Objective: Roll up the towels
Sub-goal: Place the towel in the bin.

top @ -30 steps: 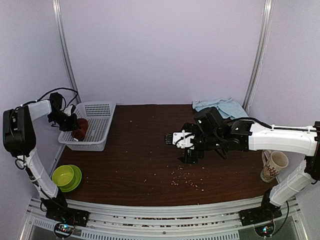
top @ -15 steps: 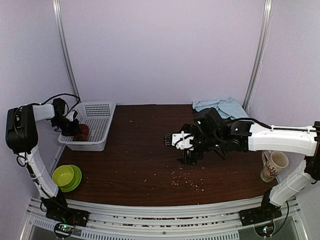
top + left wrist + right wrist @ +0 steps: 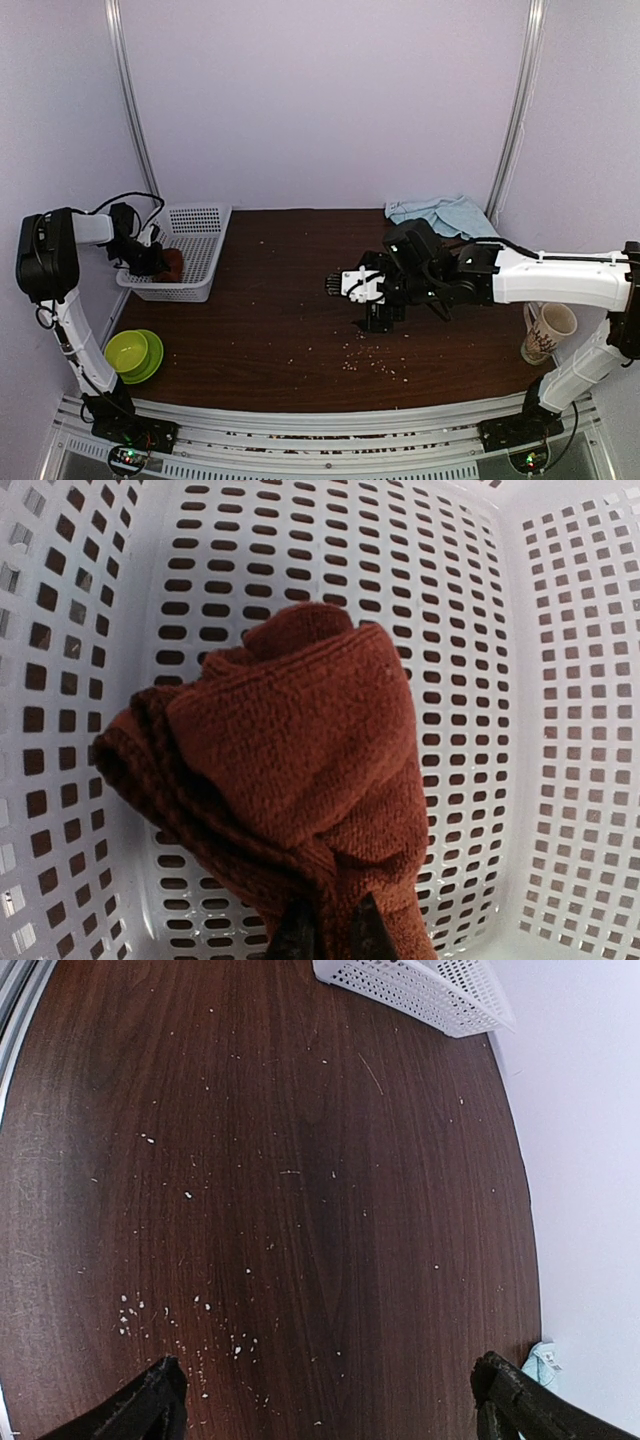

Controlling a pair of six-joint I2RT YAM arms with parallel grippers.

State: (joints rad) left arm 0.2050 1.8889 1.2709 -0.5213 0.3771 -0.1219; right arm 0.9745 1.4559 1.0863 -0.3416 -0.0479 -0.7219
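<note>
A dark wooden surface (image 3: 280,330) fills the middle of the scene. At its far left edge stands a white perforated basket (image 3: 200,245). In the far right corner lies the light-blue towel (image 3: 440,212), crumpled and unrolled, its near edge partly behind the right arm. The rust-red towel (image 3: 290,780) sits bunched up inside the basket, over its slotted floor; whether it rests on that floor I cannot tell. A pale mug (image 3: 548,330) stands by the right edge, and a green bowl (image 3: 133,352) sits beside the surface's near left corner. The right pincer (image 3: 335,1405) hovers spread wide over the bare middle, holding nothing. The left pincer (image 3: 332,935) is pressed together, pinching a fold of the rust-red towel. Pale crumbs (image 3: 370,360) dot the wood below the right pincer
</note>
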